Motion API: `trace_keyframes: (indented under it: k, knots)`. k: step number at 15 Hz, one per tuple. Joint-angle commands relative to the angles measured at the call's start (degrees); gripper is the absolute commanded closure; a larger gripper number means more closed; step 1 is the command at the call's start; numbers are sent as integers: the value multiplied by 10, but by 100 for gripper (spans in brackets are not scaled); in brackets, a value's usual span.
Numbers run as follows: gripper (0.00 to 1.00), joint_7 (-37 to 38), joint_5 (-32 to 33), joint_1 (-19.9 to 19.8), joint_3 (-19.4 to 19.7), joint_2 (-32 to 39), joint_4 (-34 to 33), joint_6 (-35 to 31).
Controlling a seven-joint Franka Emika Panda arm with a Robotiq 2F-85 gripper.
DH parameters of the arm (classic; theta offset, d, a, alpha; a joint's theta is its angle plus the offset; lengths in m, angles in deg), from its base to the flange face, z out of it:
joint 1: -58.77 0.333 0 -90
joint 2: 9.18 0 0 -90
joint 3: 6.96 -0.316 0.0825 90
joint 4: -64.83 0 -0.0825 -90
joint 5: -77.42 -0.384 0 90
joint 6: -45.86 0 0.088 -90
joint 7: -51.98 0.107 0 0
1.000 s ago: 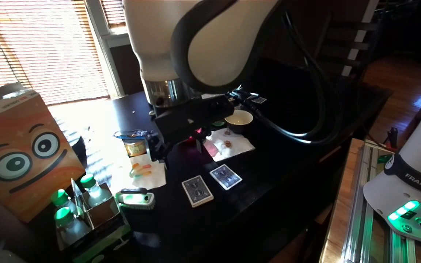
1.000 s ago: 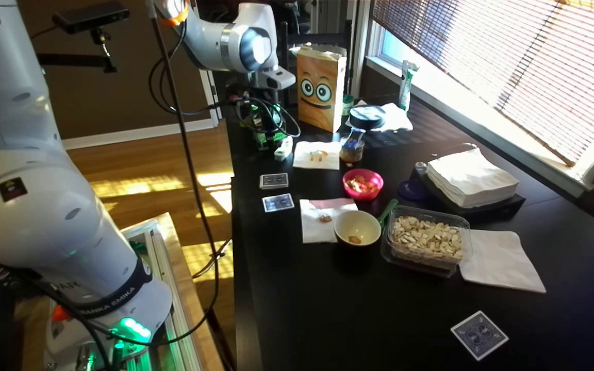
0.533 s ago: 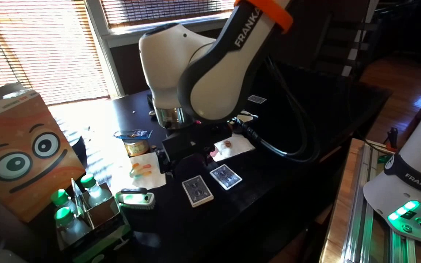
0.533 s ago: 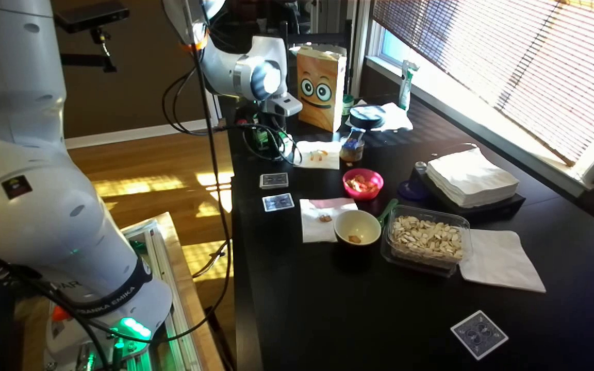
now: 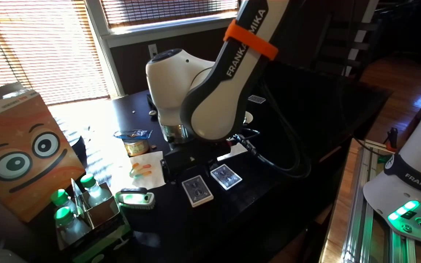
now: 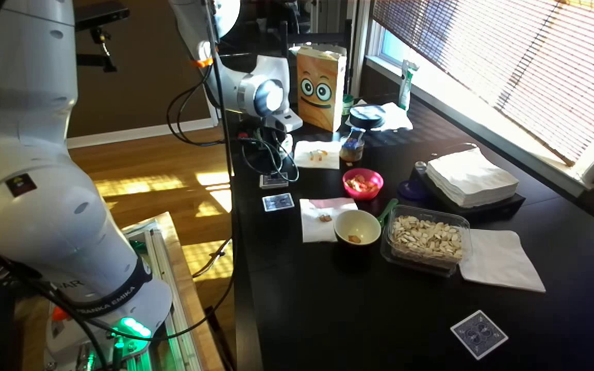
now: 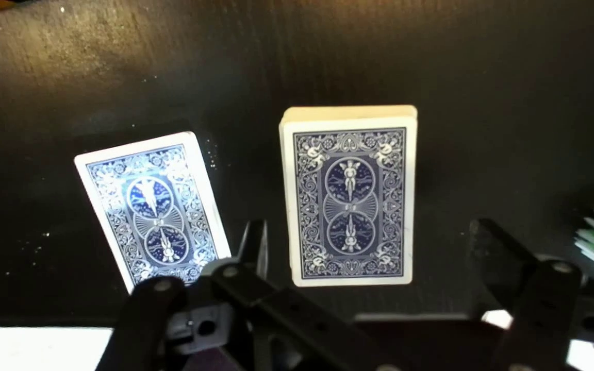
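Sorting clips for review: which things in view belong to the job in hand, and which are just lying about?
Likely part of the job:
hand, open
playing-card deck, framed by the open jaws in the wrist view
face-down playing card beside the deck

Apparently just lying about:
scrub brush
pink bowl
cream-lined bowl
napkin stack
smiling-face box

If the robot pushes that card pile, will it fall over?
The card pile probably won't tip, since it lies low and flat. It may slide apart, because no band shows around it and its edges look slightly uneven.
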Motion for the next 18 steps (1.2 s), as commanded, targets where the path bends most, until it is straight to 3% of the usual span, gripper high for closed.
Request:
trace_keyframes:
  k: [1, 18]
  knots:
    - [0, 15, -26, 16, 10, 22, -7, -25]
    - [0, 9, -51, 27, 28, 53, -1, -61]
